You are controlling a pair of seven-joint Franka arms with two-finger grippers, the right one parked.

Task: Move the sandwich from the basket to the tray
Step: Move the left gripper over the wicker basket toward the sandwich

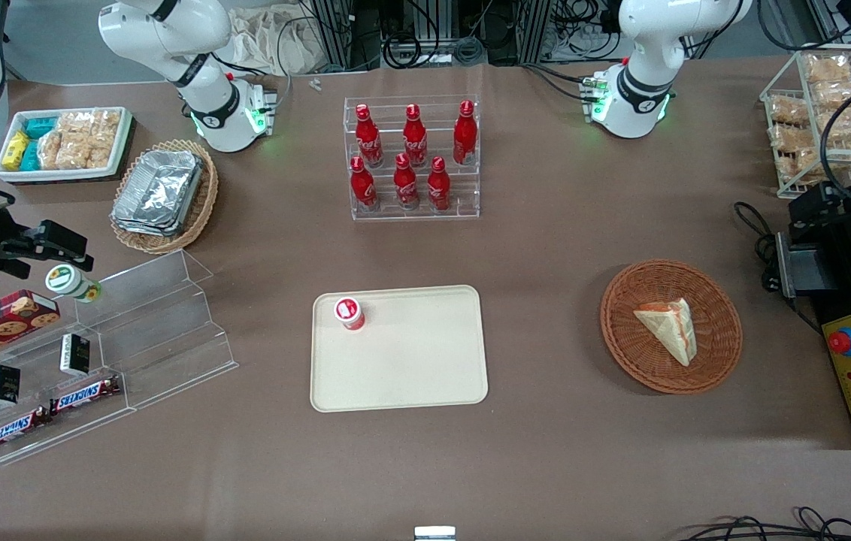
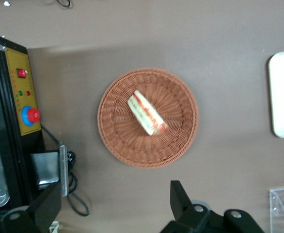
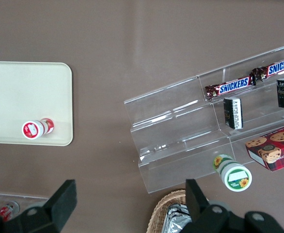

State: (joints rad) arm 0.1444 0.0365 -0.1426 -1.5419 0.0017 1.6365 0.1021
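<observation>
The sandwich point(image 1: 667, 327) lies in the basket point(image 1: 625, 315), a little off-centre, near the working arm's end of the table. The gripper point(image 2: 115, 206) hangs high above the table beside the basket, jaws wide and holding nothing. The tray point(image 1: 410, 376) sits mid-table with a small red cup point(image 1: 349, 312) in its corner. Likely risks: the soft wedge gets crushed or slips if pinched across its slanted faces, the fingers snag the weave and drag the basket, or the drop knocks the cup

Six red cola bottles point(image 1: 410, 158) in a clear rack mid-desk; Snickers bars point(image 1: 49, 413) on a clear stepped shelf point(image 1: 132, 330) toward the parked arm's end.
</observation>
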